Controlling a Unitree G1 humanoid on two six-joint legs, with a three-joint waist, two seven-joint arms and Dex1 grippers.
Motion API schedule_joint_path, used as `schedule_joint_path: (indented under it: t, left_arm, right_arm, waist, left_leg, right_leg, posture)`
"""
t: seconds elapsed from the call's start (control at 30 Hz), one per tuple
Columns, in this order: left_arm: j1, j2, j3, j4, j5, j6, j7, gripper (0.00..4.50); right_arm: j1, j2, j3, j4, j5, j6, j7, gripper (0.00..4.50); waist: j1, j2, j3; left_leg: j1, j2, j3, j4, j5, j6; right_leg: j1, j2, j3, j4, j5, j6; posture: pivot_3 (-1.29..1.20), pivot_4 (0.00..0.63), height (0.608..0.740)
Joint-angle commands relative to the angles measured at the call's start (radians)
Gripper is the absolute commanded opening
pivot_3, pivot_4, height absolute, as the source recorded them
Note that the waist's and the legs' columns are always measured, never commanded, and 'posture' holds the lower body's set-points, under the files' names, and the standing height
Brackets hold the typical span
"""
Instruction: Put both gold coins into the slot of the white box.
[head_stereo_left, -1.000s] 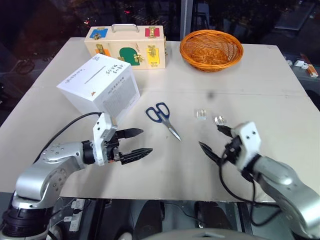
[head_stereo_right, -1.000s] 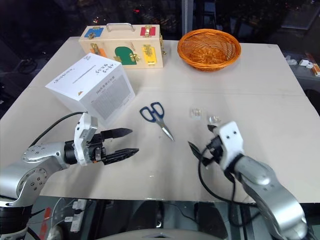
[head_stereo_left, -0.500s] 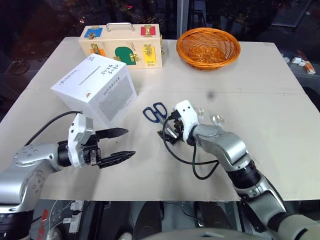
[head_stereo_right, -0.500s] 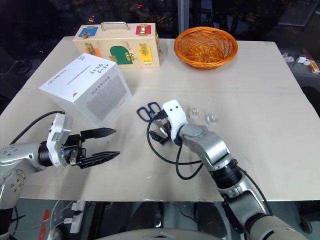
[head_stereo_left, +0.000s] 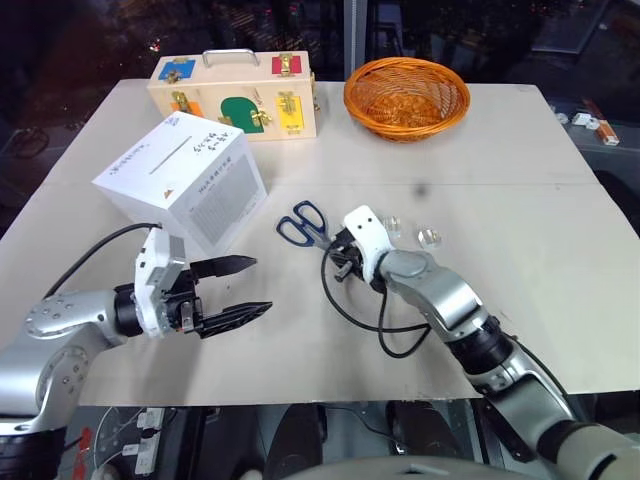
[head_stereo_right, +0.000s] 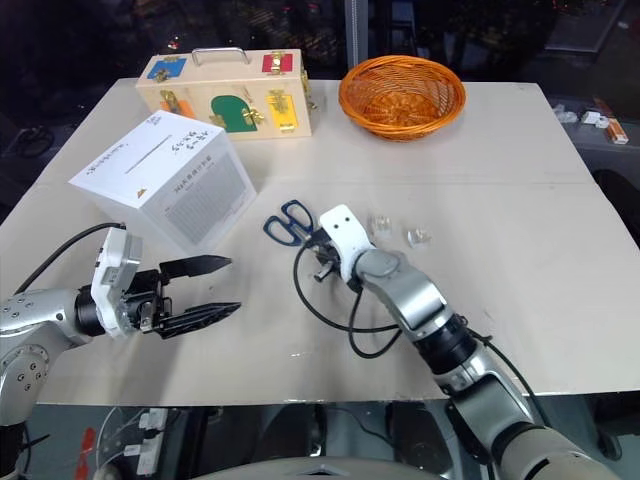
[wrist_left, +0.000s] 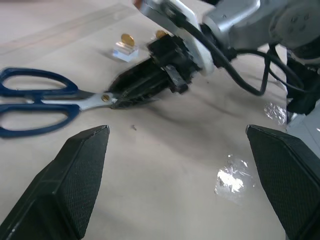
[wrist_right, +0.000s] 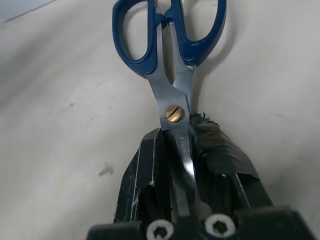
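Two gold coins (head_stereo_left: 430, 237) lie on the table (head_stereo_left: 520, 180), each on a small clear stand, just beside the scissors (head_stereo_left: 303, 222) on the side away from the white box (head_stereo_left: 185, 182). Neither coin is in the slot (head_stereo_left: 170, 154) yet, which looks up from the top face of that box, well apart from the coins.

My right gripper (wrist_right: 184, 150) is clenched on the blades of the scissors, just below the brass screw; the blue loops point away from my wrist. My left gripper (head_stereo_left: 240, 288) hangs with its fingers spread wide and grasping nothing, near the scissors on the box side.

I judge that the step in hand is not a coin step at all: I am taking the scissors, perhaps to move them out of the way. The next move, I think, calls for putting the scissors aside, away from the coins, then reaching past them to pinch one coin off its stand.
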Motion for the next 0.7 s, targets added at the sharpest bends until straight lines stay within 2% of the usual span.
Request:
schedule_joint_path:
  t: [0.03,0.17,0.3,0.37,0.47,0.53,0.6,0.7]
  left_arm:
    - [-0.015,-0.003,0.01,-0.03,-0.032,0.008,0.002,4.5]
    - [-0.042,-0.012,-0.02,-0.047,-0.051,0.022,0.003,4.5]
    - [-0.129,-0.036,-0.09,-0.059,-0.067,0.042,0.015,4.5]
    - [-0.15,-0.045,-0.111,-0.055,-0.067,0.045,0.013,4.5]
    - [-0.17,-0.068,-0.167,-0.059,-0.049,0.033,0.002,4.5]
    - [-0.192,-0.081,-0.192,-0.061,-0.052,0.039,0.001,4.5]
    - [-0.234,-0.095,-0.218,-0.051,-0.055,0.046,0.003,4.5]
    - [-0.271,-0.104,-0.247,-0.028,-0.039,0.041,-0.007,4.5]
  right_arm:
    - [0.094,-0.094,-0.093,-0.213,0.093,-0.054,0.125,0.26]
    - [0.194,-0.177,-0.347,-0.488,0.239,0.068,0.131,0.26]
    - [0.414,-0.279,-0.827,-0.8,0.424,0.311,0.129,0.26]
    - [0.491,-0.307,-0.973,-0.867,0.499,0.394,0.147,0.26]
    - [0.661,-0.328,-1.172,-0.897,0.501,0.442,0.147,0.26]
    - [0.77,-0.341,-1.205,-0.848,0.442,0.423,0.112,0.26]
    - [0.874,-0.367,-1.141,-0.722,0.346,0.348,0.083,0.26]
    - [0.911,-0.381,-1.053,-0.575,0.315,0.26,0.108,0.26]
  waist:
    - [0.009,0.0,0.001]
    - [0.017,0.002,0.002]
    - [0.044,0.003,0.003]
    - [0.045,0.004,0.003]
    - [0.04,0.006,0.003]
    - [0.04,0.006,0.003]
    - [0.042,0.005,0.002]
    - [0.038,0.005,0.001]
  left_leg:
    - [-0.001,0.0,-0.001,0.0,0.0,0.0]
    - [-0.007,-0.001,-0.002,0.0,0.0,0.0]
    - [-0.014,-0.001,-0.009,0.003,0.0,0.0]
    - [-0.015,-0.003,-0.009,0.003,0.0,0.0]
    - [-0.014,-0.004,-0.008,0.003,0.0,0.0]
    - [-0.014,-0.005,-0.007,0.003,0.0,0.0]
    - [-0.014,-0.006,-0.005,0.003,0.0,0.0]
    - [-0.013,-0.006,-0.005,0.005,0.0,0.0]
  right_leg:
    - [0.0,-0.001,-0.001,-0.001,0.0,0.0]
    - [-0.005,-0.001,-0.001,0.0,0.0,0.0]
    - [-0.008,-0.002,-0.009,-0.001,0.0,0.0]
    - [-0.008,-0.002,-0.009,-0.001,0.0,0.0]
    - [-0.007,-0.002,-0.009,-0.001,0.0,0.0]
    - [-0.007,-0.002,-0.008,-0.001,0.0,0.0]
    - [-0.006,-0.003,-0.008,-0.001,0.0,0.0]
    - [-0.005,-0.002,-0.008,0.0,0.0,0.0]
  posture:
    - [0.0,0.15,0.726]
    - [0.0,0.15,0.726]
    - [0.0,0.15,0.726]
    - [0.0,0.15,0.726]
    - [0.0,0.15,0.726]
    - [0.0,0.15,0.726]
    - [0.0,0.15,0.726]
    - [0.0,0.15,0.726]
